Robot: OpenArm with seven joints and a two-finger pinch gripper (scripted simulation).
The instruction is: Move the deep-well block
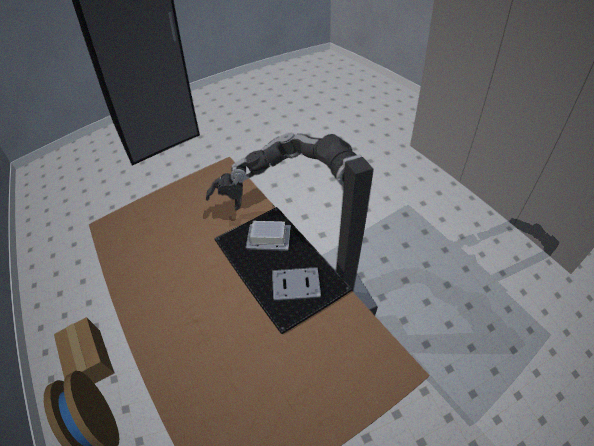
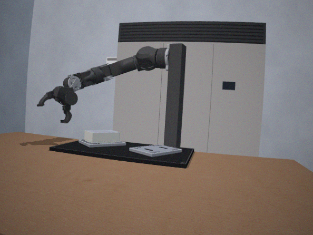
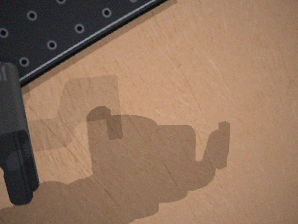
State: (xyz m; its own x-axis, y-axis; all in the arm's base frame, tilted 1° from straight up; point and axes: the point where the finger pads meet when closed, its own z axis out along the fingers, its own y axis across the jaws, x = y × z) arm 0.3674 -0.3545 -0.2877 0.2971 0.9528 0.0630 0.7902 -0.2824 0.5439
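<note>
The white deep-well block (image 1: 267,231) (image 2: 102,136) sits flat on nest N1 (image 1: 266,247) (image 2: 116,144), the far grey plate on the black board (image 1: 300,315) (image 2: 118,156) (image 3: 50,25). Nest N2 (image 1: 295,293) (image 2: 155,152), the near grey plate with two slots, is empty. My gripper (image 1: 223,200) (image 2: 51,113) is open and empty. It hangs above the bare wooden table (image 1: 200,325) (image 3: 200,75) just beyond the board's far edge, higher than the block and off to its side. In the wrist view one finger (image 3: 17,165) shows at the left edge, over the gripper's shadow. I cannot make out the block's cut-off corner.
The arm's dark post (image 1: 355,220) (image 2: 174,92) stands at the board's edge beside N2. A cardboard box (image 1: 82,350) and a cable spool (image 1: 80,415) lie on the floor off the table. A dark cabinet (image 1: 140,75) and a beige cabinet (image 2: 211,92) stand further off.
</note>
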